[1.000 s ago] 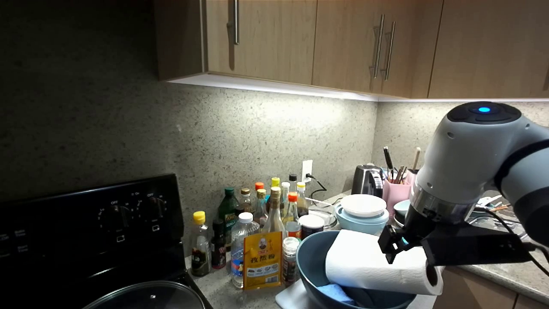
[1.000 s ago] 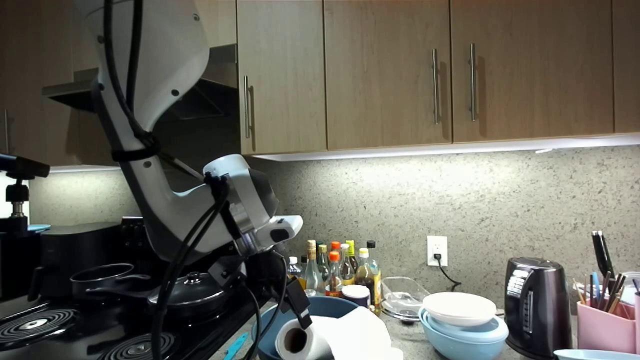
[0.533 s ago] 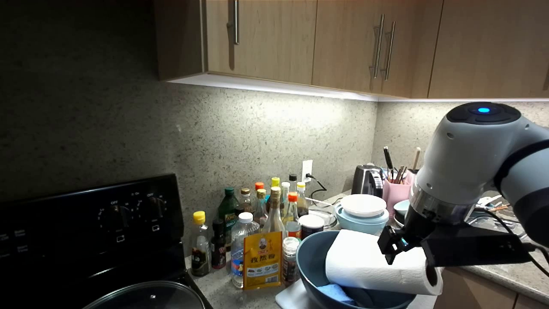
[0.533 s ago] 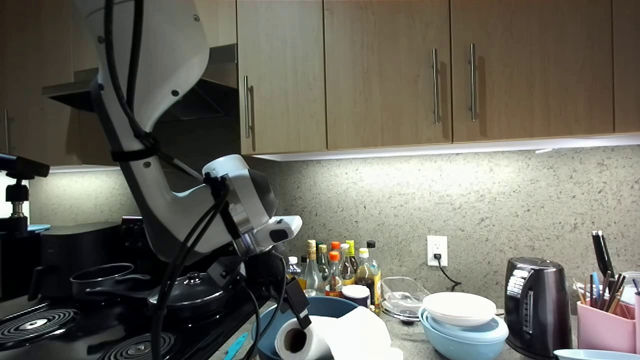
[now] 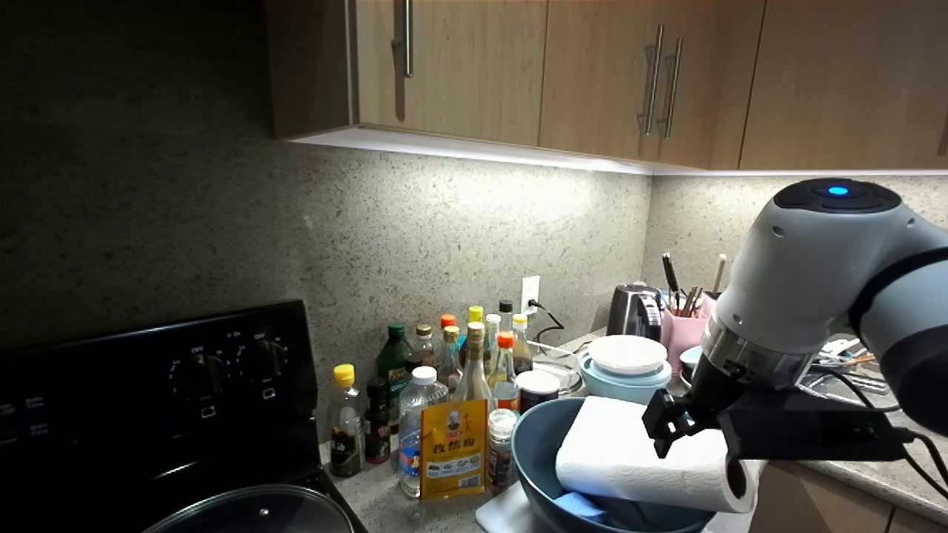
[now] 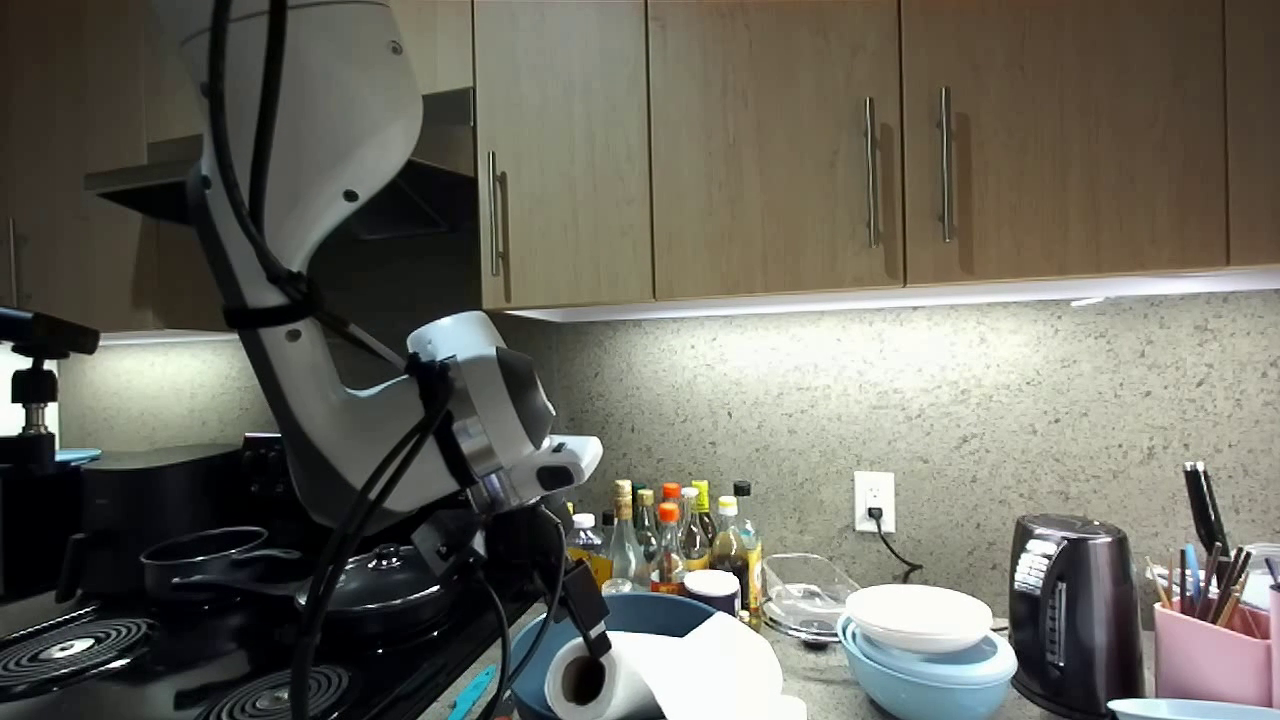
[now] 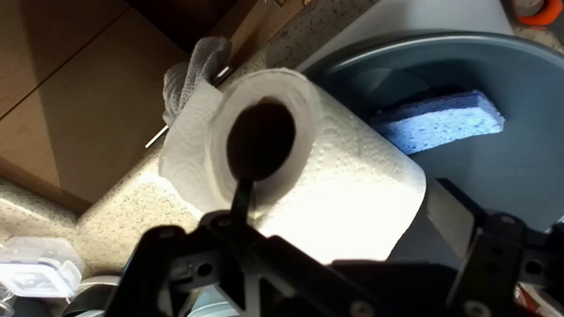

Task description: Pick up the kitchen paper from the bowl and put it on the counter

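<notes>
The kitchen paper [image 5: 603, 459], a thick white roll, lies tilted in the dark blue-grey bowl [image 5: 529, 466], its cored end jutting over the rim. In the wrist view the core of the kitchen paper [image 7: 304, 176] faces the camera, and a loose flap hangs beside it. Around the roll my gripper [image 7: 346, 193] stands wide. One fingertip overlaps the core's lower edge; whether it is inside cannot be told. The opposite finger [image 7: 451, 218] is outside the roll's outer wall, with a gap visible. Speckled counter [image 7: 128, 220] shows below the bowl.
A blue sponge [image 7: 445, 127] lies in the bowl beside the roll. Several sauce bottles [image 5: 474, 370] and a yellow packet [image 5: 453, 451] crowd behind it. Stacked bowls [image 6: 925, 650] and a kettle [image 6: 1075, 610] stand further along. The black stove [image 6: 200, 670] adjoins the counter.
Over the last half second the gripper has shifted slightly, and the roll's cored end has moved a little the same way, leftward in both exterior views. The jaws remain wide.
</notes>
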{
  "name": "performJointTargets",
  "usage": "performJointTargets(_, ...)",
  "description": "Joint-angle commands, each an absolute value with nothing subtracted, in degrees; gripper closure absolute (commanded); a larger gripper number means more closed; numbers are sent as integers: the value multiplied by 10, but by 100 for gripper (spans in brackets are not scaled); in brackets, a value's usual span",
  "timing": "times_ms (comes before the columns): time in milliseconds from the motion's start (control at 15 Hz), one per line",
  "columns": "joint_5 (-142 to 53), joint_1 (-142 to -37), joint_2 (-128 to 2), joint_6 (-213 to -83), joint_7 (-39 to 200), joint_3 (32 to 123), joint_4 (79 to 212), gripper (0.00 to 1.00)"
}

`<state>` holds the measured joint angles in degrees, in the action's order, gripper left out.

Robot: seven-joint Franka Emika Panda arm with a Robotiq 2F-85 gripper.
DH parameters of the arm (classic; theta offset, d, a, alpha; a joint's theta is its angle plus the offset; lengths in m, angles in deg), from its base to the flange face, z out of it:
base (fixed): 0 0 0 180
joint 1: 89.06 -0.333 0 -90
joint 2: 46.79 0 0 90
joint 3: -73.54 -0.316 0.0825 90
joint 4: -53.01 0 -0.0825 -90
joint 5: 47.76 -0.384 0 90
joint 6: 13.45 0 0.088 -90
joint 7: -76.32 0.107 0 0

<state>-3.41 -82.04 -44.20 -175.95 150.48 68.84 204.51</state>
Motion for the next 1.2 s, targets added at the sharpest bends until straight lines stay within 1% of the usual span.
performJointTargets(0, -104, -829, -466, -1820, 1454, 690, 2053, 0)
performJointTargets(400, -270, -853, -483, -1847, 1341, 673, 2065, 0)
performJointTargets(467, -214, -848, -469, -1820, 1391, 680, 2055, 0)
performJointTargets(667, -249, -854, -475, -1823, 1365, 676, 2055, 0)
performJointTargets(1133, -230, -858, -463, -1813, 1372, 674, 2051, 0)
